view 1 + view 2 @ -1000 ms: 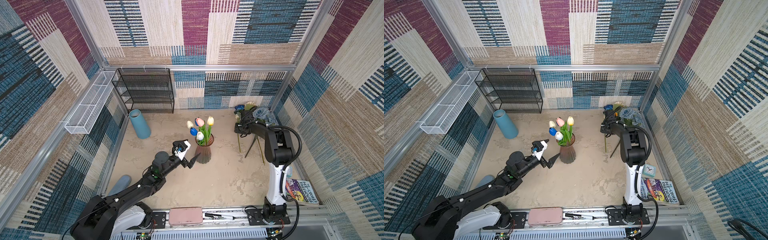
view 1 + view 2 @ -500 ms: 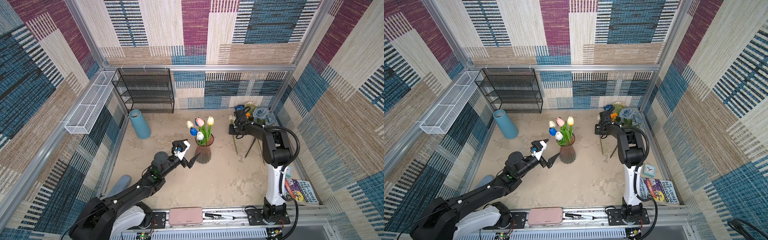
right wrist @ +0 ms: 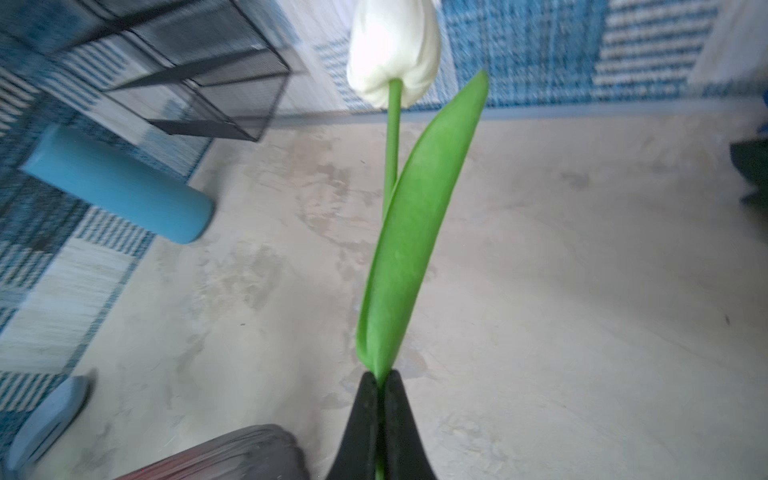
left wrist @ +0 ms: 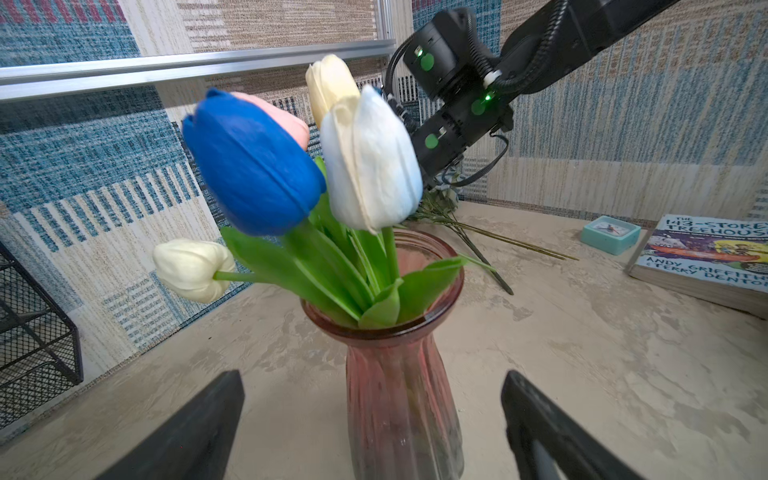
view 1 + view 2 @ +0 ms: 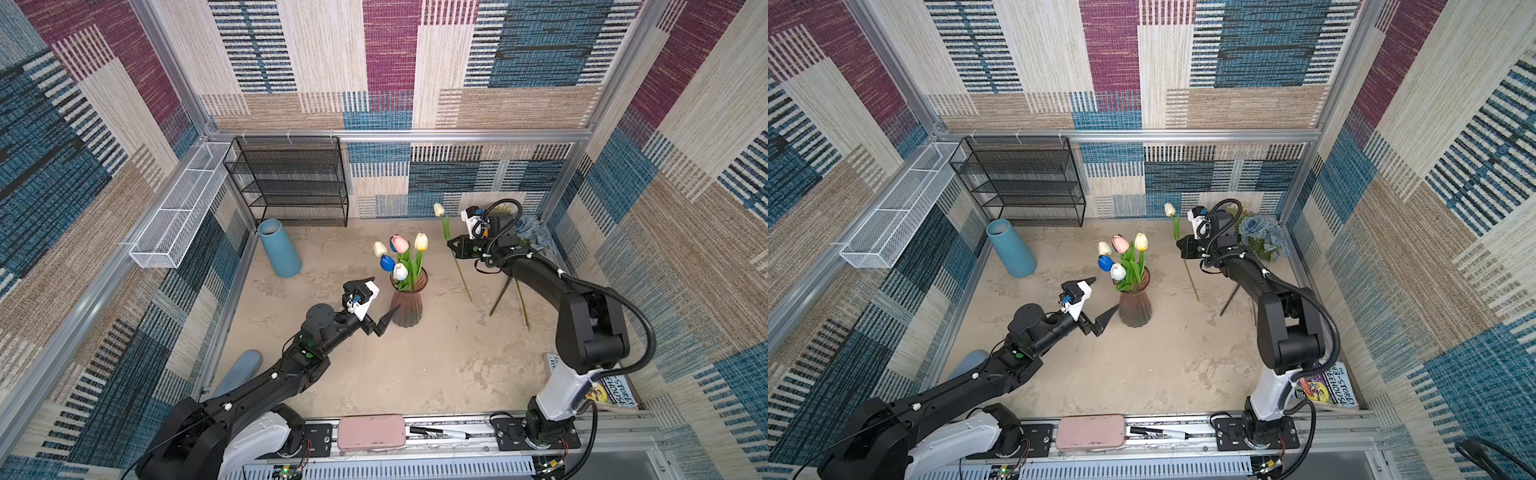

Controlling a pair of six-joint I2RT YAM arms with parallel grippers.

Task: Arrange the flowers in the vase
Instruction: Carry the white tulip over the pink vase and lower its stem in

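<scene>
Since a second ago the right tool (image 5: 454, 246) has pinched shut on the white tulip (image 5: 439, 209) and swung it out of the back right corner towards the vase (image 5: 409, 305); the left side is unchanged. That tulip hangs roughly upright in the air, gripped where leaf meets stem. It's a thin hold, so I judge it could swivel or slide.

The vase stands mid-bench with five tulips (image 5: 401, 257) crowding its mouth. A long stem lowered in could snag their leaves or tip the vase, since the left tool (image 5: 380, 296) stands wide open either side of it, holding nothing.

I can't tell whether the stem's lower end clears the bench — the wrist view cuts it off. Whatever lies in the corner beside the rose bunch (image 5: 1262, 237) is mostly hidden by the right arm.
</scene>
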